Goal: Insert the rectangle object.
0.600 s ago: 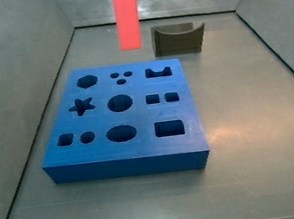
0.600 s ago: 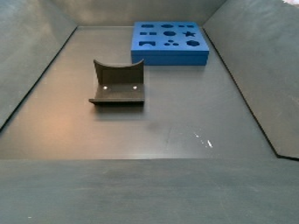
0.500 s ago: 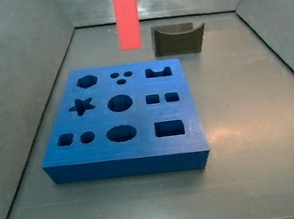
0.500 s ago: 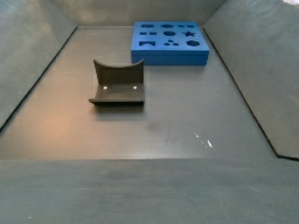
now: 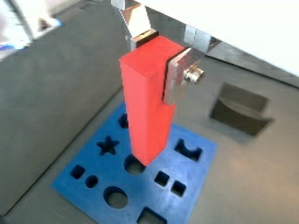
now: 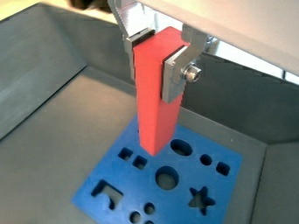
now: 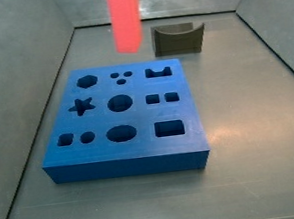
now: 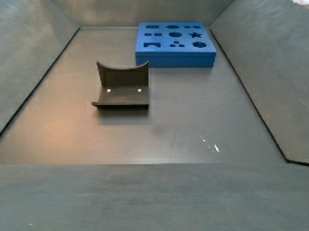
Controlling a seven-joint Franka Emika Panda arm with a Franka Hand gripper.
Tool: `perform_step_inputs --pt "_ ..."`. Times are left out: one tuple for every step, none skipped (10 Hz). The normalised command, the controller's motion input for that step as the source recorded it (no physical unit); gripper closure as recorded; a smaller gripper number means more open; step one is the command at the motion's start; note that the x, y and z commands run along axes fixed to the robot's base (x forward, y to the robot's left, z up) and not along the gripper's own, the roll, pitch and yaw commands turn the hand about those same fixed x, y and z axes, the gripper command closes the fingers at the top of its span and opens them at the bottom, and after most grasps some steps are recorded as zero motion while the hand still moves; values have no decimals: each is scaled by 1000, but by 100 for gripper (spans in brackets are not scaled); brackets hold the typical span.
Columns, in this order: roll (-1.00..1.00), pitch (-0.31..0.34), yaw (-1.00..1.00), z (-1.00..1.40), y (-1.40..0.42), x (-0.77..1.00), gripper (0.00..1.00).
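Note:
My gripper (image 5: pixel 158 51) is shut on the top of the rectangle object (image 5: pixel 149 105), a long red-orange bar that hangs upright. It is held high above the blue block with shaped holes (image 5: pixel 105 179). Both wrist views show the silver fingers (image 6: pixel 176 74) clamping the bar (image 6: pixel 156 96) over the block (image 6: pixel 122 188). In a side view only the bar (image 7: pixel 125 18) shows. It comes down from the top edge, above the far side of the blue block (image 7: pixel 124 119), and its lower end is clear of it. The gripper and the bar are out of view in the side view that shows the block at the far end (image 8: pixel 176 45).
A dark olive block with a curved notch (image 7: pixel 179 39) stands beyond the blue block, near the back wall. It also shows in a side view (image 8: pixel 122 86) and in a wrist view (image 5: pixel 242 112). Grey walls enclose the floor on all sides.
In the side view the red bar has shifted slightly, reaches a touch lower and looks blurred. The blue and olive blocks have not moved.

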Motion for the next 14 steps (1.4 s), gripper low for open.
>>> perform_step_inputs --pt "123 0 -546 -191 -200 531 100" --pt "124 0 -471 -186 -246 591 100" --pt "124 0 -457 -177 -257 603 100" --pt "197 -1 -657 -331 -174 400 100" --pt "161 -16 -806 -289 -140 229 100" --pt "131 -29 -966 -263 -94 43 100" --pt "119 0 -986 -214 -94 0 100" --pt "107 0 -989 -177 -106 0 100" --pt "90 0 -1000 -143 -100 0 100" --pt "89 0 -1000 -137 -100 0 100" --pt "79 0 -1000 -129 -103 0 100" --pt "79 0 -1000 -131 -100 0 100" --pt "79 0 -1000 -131 -100 0 100" --pt "73 0 -1000 -117 -106 0 100"
